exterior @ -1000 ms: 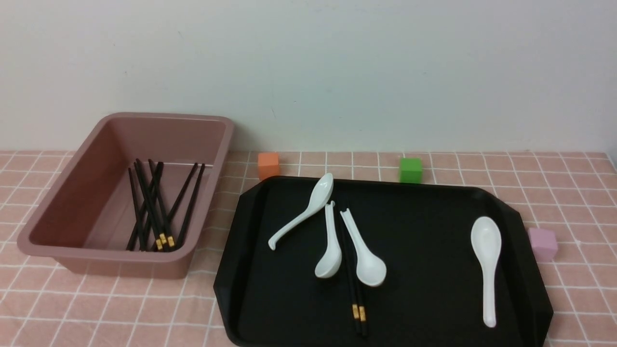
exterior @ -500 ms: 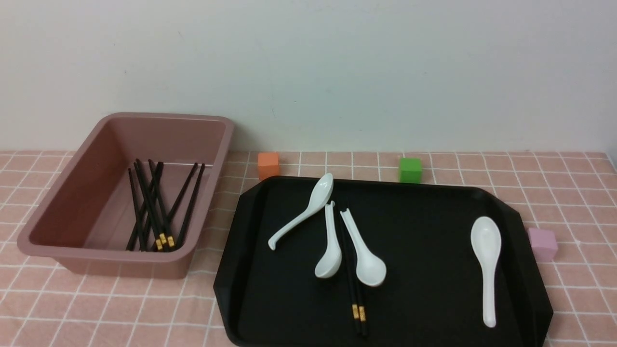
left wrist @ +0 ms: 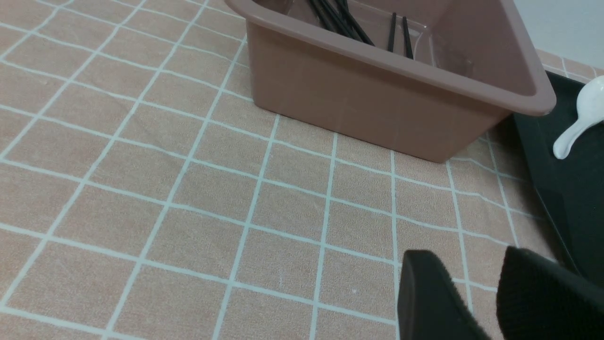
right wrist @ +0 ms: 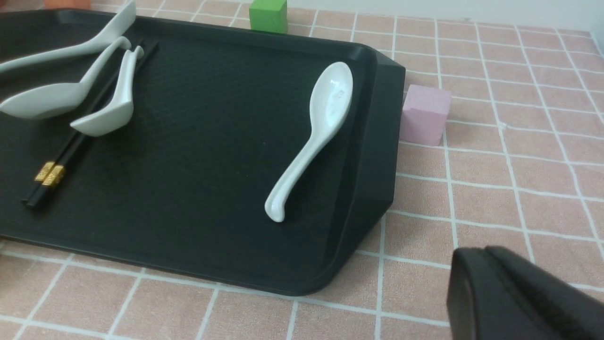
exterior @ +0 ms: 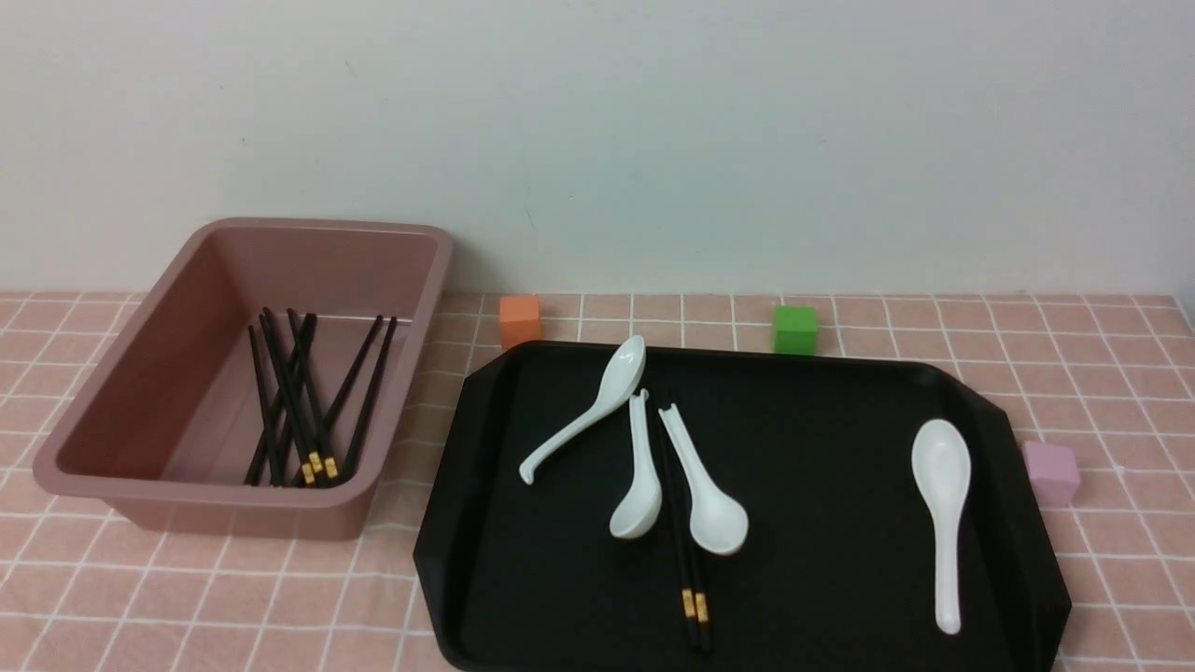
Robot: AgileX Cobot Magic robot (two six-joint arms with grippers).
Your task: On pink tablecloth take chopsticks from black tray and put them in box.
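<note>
A pair of black chopsticks [exterior: 686, 560] with gold bands lies on the black tray [exterior: 822, 448], between two white spoons; it also shows in the right wrist view [right wrist: 71, 151]. Several more chopsticks [exterior: 299, 411] lie in the dusty-pink box [exterior: 308, 224] on the left of the pink tablecloth [exterior: 187, 597]. Neither gripper shows in the front view. My left gripper [left wrist: 469, 264] is open and empty, low over the cloth in front of the box [left wrist: 368, 108]. My right gripper [right wrist: 476, 257] is shut and empty, over the cloth off the tray's corner [right wrist: 373, 189].
Several white spoons lie on the tray: a cluster of three [exterior: 639, 485] in the middle and one [exterior: 943, 504] on the right. An orange cube [exterior: 520, 320] and a green cube [exterior: 795, 329] stand behind the tray, a pink cube [exterior: 1050, 471] at its right side. A wall runs behind.
</note>
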